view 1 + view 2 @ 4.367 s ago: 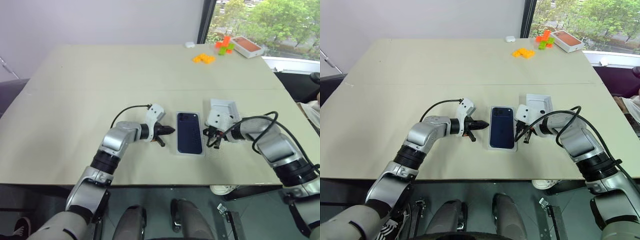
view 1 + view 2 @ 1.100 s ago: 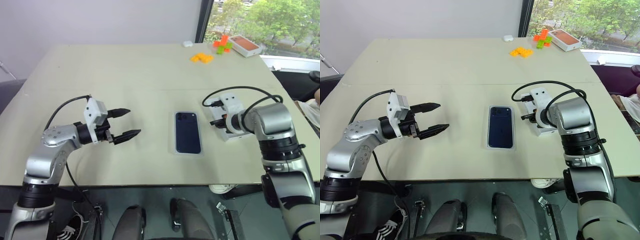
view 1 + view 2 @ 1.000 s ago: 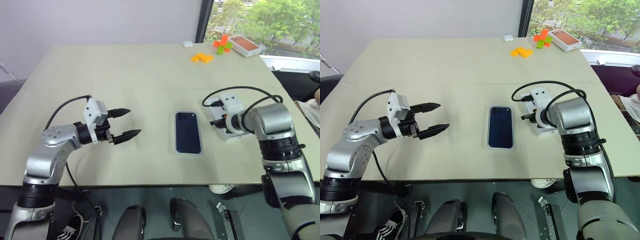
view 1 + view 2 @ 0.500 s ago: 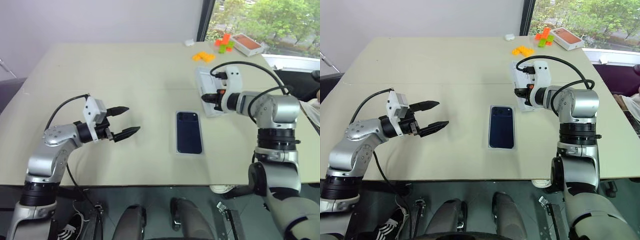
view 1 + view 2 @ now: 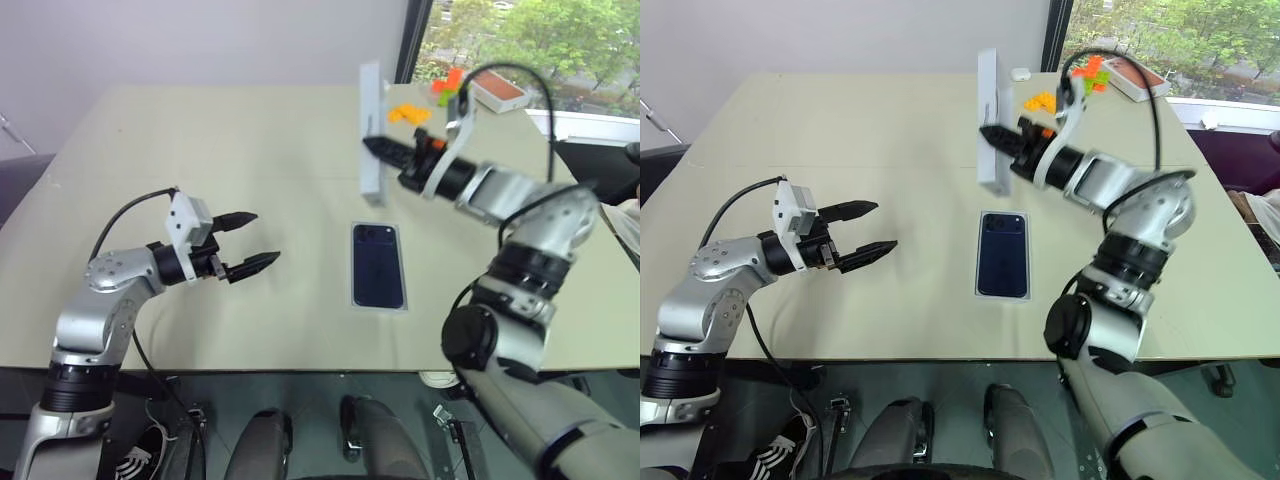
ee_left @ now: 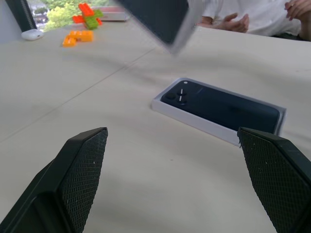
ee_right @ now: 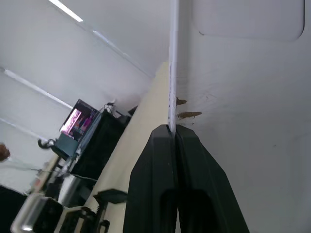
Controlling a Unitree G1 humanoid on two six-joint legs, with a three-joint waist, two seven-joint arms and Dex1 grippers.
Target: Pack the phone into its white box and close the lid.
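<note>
My right gripper (image 5: 372,146) is clamped on one wall of the white shallow cardboard lid (image 5: 371,133), held upright in the air above the table. The slim dark navy phone (image 5: 378,265) lies in the shallow white box (image 6: 194,120) on the beige table (image 5: 200,150) — my left gripper (image 5: 262,242) hovers beside it, jaws wide and empty.

The navy phone (image 5: 378,265) lies in the white box (image 6: 171,108); the lid (image 5: 371,130) stands on edge, aloft.
</note>
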